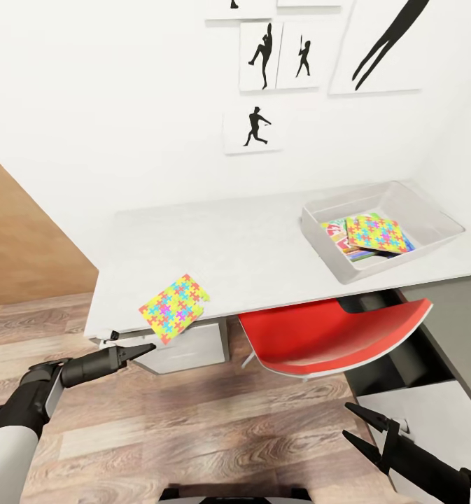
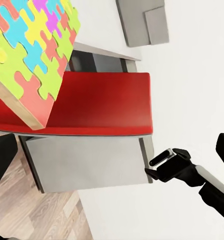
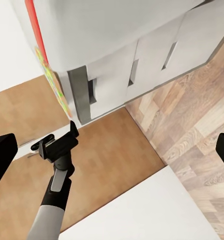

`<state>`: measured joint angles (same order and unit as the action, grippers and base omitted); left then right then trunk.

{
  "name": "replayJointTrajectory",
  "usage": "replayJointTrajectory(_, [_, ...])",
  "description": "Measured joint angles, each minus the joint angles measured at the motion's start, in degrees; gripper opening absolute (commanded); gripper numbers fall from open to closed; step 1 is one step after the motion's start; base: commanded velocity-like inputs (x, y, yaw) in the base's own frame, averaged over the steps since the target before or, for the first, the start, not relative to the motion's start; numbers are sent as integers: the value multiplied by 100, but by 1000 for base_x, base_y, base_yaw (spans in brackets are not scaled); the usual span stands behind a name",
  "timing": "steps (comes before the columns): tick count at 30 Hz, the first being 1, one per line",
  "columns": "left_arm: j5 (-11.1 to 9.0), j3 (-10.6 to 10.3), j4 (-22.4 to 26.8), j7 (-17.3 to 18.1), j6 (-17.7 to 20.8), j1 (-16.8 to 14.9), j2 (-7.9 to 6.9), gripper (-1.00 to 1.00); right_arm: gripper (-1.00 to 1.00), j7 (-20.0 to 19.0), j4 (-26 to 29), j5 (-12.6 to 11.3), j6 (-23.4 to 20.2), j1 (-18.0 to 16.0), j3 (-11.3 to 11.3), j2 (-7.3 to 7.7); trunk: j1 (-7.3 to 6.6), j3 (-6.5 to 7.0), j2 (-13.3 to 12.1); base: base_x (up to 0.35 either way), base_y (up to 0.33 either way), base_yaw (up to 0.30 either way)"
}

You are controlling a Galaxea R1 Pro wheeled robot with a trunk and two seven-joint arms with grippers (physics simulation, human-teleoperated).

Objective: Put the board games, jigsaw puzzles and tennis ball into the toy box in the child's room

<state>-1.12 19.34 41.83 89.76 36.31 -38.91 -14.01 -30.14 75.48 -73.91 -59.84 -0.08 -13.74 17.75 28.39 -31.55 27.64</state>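
One jigsaw puzzle (image 1: 173,308) lies at the table's (image 1: 249,245) front left corner and overhangs the edge; it is also close up in the left wrist view (image 2: 32,50). The toy box (image 1: 347,269) stands at the table's right end. It holds the other jigsaw puzzle (image 1: 378,233) on top of board games (image 1: 339,240). My left gripper (image 1: 143,350) is open just below and in front of the overhanging puzzle, touching nothing. My right gripper (image 1: 347,420) is open low at the right, holding nothing. The tennis ball and the bed are out of view.
A red chair (image 1: 333,336) is tucked under the table between my arms. A pale drawer unit (image 1: 186,350) stands under the table's left end and a dark shelf unit (image 1: 459,322) at the right. Wood floor lies below; the white wall carries silhouette pictures (image 1: 259,56).
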Motion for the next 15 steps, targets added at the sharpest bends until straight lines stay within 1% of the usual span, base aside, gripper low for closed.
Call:
replayJointTrajectory(7, [-2,5,0,0,2,0,-4,100,100,0,0,0,0,0,0,0,154,-126,282,0,0,0])
replayJointTrajectory(14, [-3,6,-1,0,8,0,-5,100,100,0,0,0,0,0,0,0,154,-127,283,0,0,0])
replayJointTrajectory(15, [-2,6,-1,0,8,0,-4,100,100,0,0,0,0,0,0,0,176,-144,322,0,0,0])
